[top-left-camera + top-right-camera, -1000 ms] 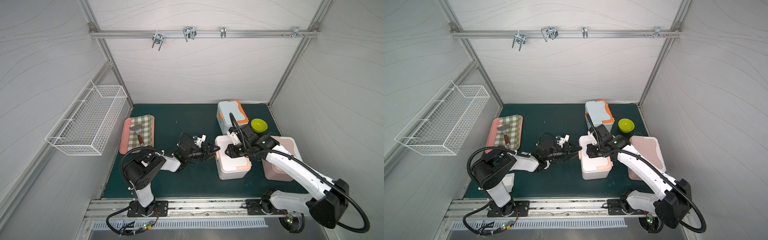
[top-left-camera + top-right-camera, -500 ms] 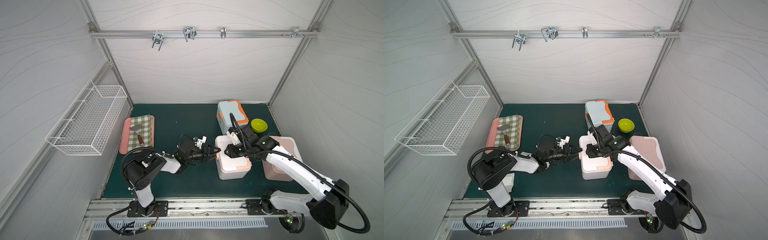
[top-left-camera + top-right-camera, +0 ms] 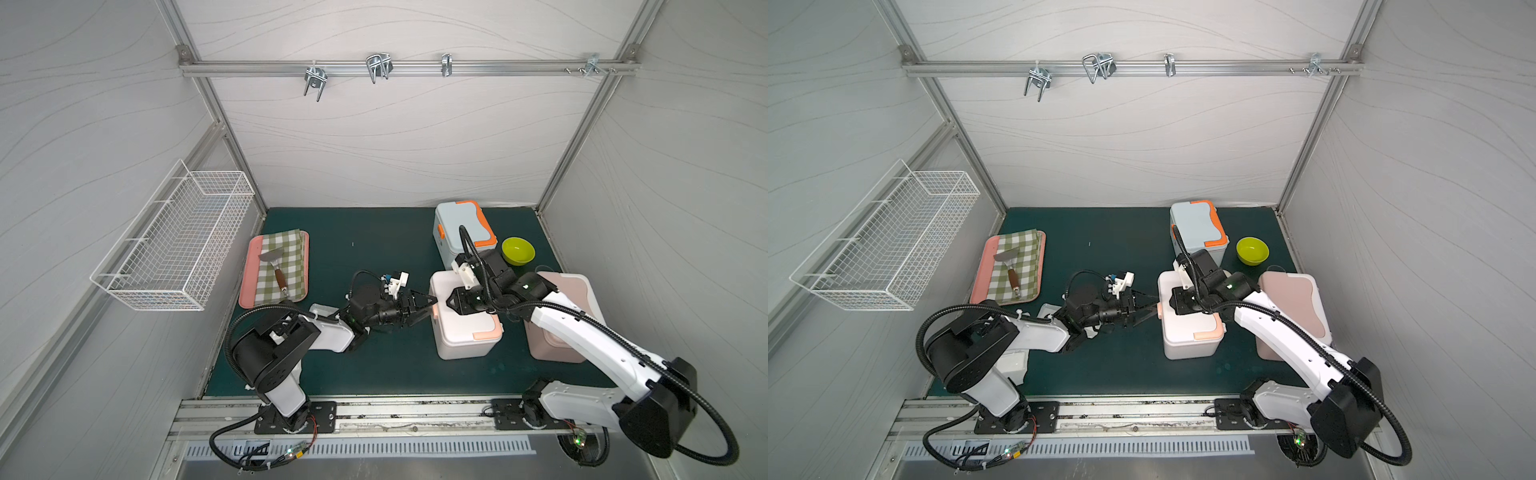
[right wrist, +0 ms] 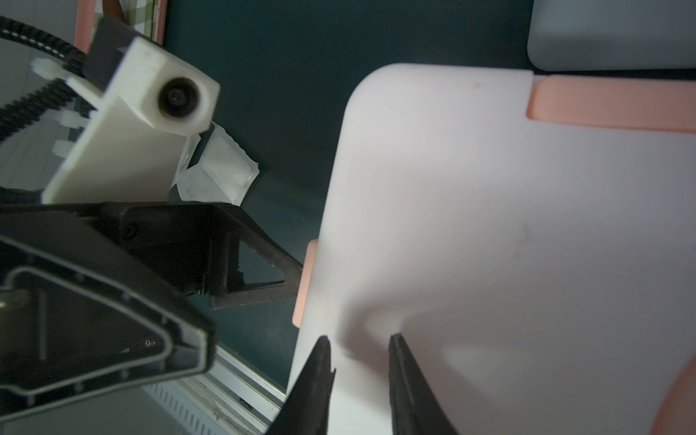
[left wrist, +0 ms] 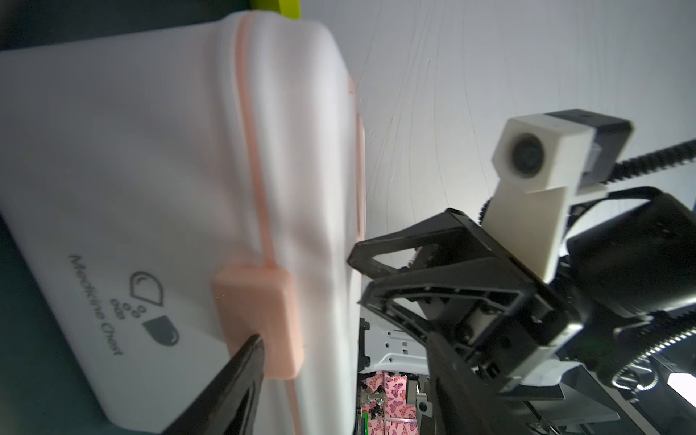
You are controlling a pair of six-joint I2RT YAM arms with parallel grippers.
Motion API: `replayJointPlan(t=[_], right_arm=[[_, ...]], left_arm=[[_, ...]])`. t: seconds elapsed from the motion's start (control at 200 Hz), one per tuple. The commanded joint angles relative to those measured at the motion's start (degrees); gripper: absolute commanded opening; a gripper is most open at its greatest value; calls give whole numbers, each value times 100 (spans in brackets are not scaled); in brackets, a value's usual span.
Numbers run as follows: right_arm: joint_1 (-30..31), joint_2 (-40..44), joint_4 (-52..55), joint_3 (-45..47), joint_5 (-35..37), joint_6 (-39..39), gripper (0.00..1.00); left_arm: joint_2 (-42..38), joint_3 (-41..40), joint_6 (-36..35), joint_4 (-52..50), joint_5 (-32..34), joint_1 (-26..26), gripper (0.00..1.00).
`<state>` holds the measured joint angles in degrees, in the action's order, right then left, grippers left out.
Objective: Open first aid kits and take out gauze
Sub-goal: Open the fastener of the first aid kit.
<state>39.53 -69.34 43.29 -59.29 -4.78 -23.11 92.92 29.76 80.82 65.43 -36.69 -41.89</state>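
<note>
Three first aid kits (image 3: 461, 332), one bowl (image 3: 518, 250), one tray (image 3: 248, 286), one cloth (image 3: 291, 257), one spatula (image 3: 276, 270), one wire basket (image 3: 174, 249), and overlapping gauze pads (image 4: 222, 169) too bunched to count.

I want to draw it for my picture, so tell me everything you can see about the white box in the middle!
The white box looks like smooth plastic with rounded corners and peach trim: a seam line round the lid, a strip on top and a chunky side latch. Its side reads "Medicine Chest". It stands upright on the green mat, lid shut. The left gripper has a fingertip at that latch; the right gripper is poised, slightly open, over the lid.
</note>
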Motion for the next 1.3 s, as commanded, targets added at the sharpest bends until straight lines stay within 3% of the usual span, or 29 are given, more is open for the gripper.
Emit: replayJointPlan(t=[0.0,0.26,0.42,0.65,0.916,1.296], right_arm=[[50,-315,883,384,50,-81,29],[44,-31,855,304,-60,-173,33],[44,145,1042,257,-74,-170,36],[45,254,1112,408,-227,-242,39],[39,268,893,694,-568,-367,34],[40,28,884,919,-280,-387,32]], left_arm=[[-215,-11,147,701,-156,15,69],[-77,-86,-635,166,-432,154,70],[669,2,-240,1500,-655,145,68],[1146,177,-338,1532,-639,85,70],[924,504,-313,1543,-752,-82,70],[252,247,-215,1552,-651,-37,69]])
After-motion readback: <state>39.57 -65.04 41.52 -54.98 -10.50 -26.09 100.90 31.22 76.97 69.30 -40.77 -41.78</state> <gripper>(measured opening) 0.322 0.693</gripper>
